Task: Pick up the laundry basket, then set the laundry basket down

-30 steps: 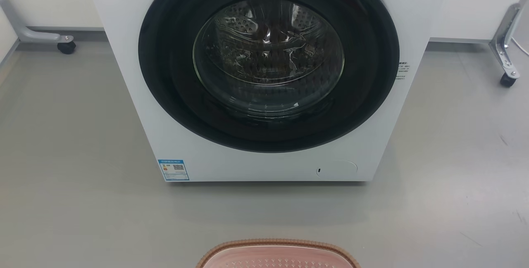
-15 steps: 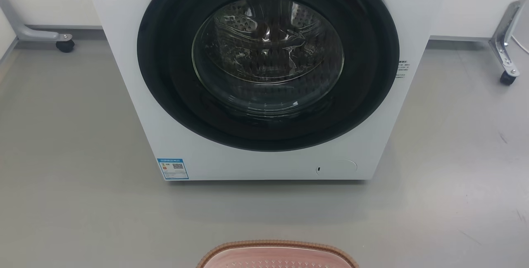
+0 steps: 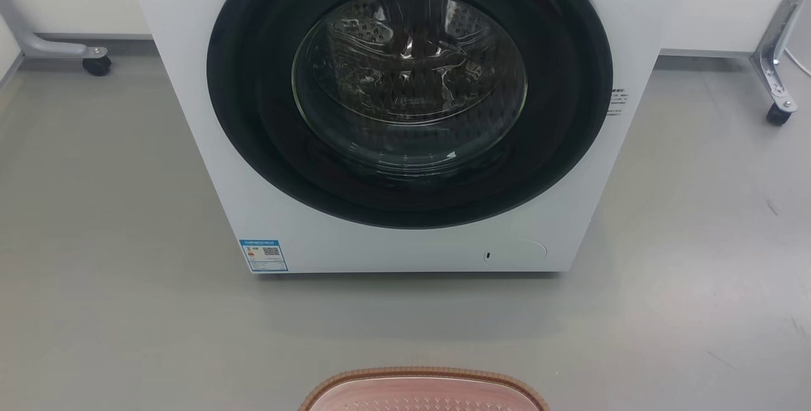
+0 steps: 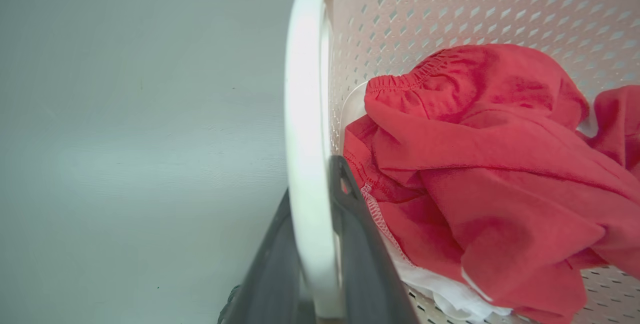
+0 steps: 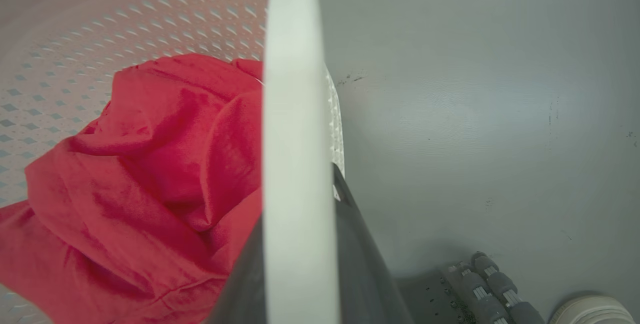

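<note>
Pale pink perforated plastic laundry basket (image 3: 423, 377) w/ brown woven-look rim, gripped both sides.
Basket is in front of the white front-load washing machine (image 3: 190, 94), centred on its round dark door (image 3: 253, 145), apart from it. Left gripper (image 4: 312, 179) fingers clamped on one white side handle (image 4: 302, 104); right gripper (image 5: 298, 199) same on the other handle (image 5: 292, 89). Crumpled red cloth (image 4: 490, 164) inside. Lifted or on grey floor (image 3: 95, 284): can't tell.

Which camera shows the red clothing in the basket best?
The left wrist view: the red clothing shows its elastic hem in the laundry basket. In the right wrist view the white handle covers part of it. The head view reaches the basket's rim.
</note>
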